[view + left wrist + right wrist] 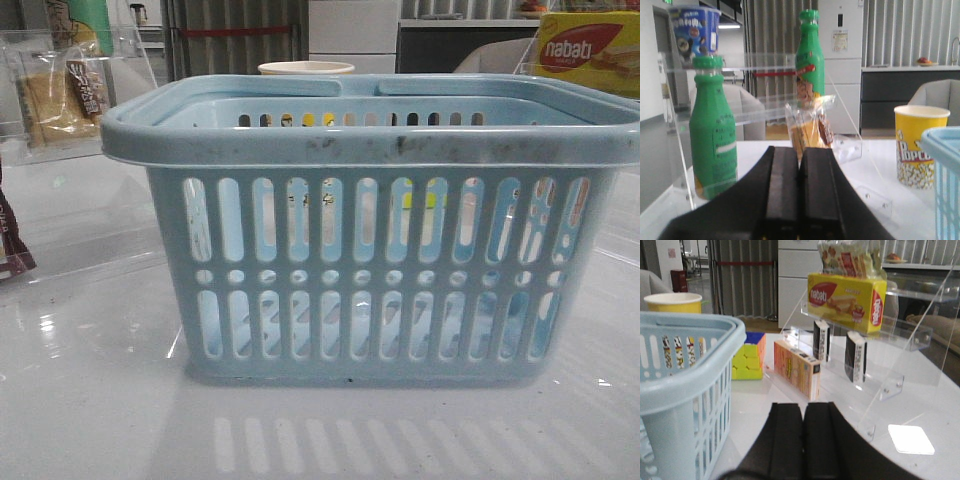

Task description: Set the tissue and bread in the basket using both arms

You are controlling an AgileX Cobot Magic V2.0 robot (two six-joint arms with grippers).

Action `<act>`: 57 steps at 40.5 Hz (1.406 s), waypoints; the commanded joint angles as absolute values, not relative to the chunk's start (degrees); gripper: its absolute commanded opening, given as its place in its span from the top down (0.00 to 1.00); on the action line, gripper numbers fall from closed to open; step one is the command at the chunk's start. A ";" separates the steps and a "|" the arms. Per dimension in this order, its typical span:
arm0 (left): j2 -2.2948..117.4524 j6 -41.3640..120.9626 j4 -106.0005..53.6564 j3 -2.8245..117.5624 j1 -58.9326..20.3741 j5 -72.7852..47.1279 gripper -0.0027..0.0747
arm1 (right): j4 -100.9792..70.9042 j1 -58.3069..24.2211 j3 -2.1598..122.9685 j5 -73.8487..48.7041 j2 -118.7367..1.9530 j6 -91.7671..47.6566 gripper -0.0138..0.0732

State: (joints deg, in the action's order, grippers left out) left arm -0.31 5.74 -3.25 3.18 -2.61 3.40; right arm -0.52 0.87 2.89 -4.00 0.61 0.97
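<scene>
Both of your grippers are pressed shut on nothing: the left gripper points at the bread, which stands upright in its clear bag on the lower level of a clear acrylic shelf, and the right gripper faces a second acrylic stand. On that stand you have two small dark packs; take the nearer one as the tissue — its twin stands just beside it, under the yellow nabati box. The basket sits in the middle of the table between the two stands, and as far as its slots show, neither item is in it yet. The risks lie in the crowding. On the left, a green bottle stands near the bread and another is above it, so a wide or skewed approach may topple one, and the slippery bag may slide out of a shallow pinch. On the right, the upright orange box stands in front of the stand and the shelf edge hangs above the tissue — come in too high or off-line and you knock something over. The basket's thick rim could also catch a low carry.
</scene>
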 commanded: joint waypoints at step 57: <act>31.61 5.29 -3.82 40.49 -2.64 -27.47 0.84 | -0.32 1.25 40.83 -33.86 -41.65 0.69 0.73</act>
State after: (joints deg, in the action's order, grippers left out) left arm 30.39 5.74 -3.25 38.91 -2.61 -32.48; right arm -0.52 0.87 38.84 -36.74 -39.55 0.97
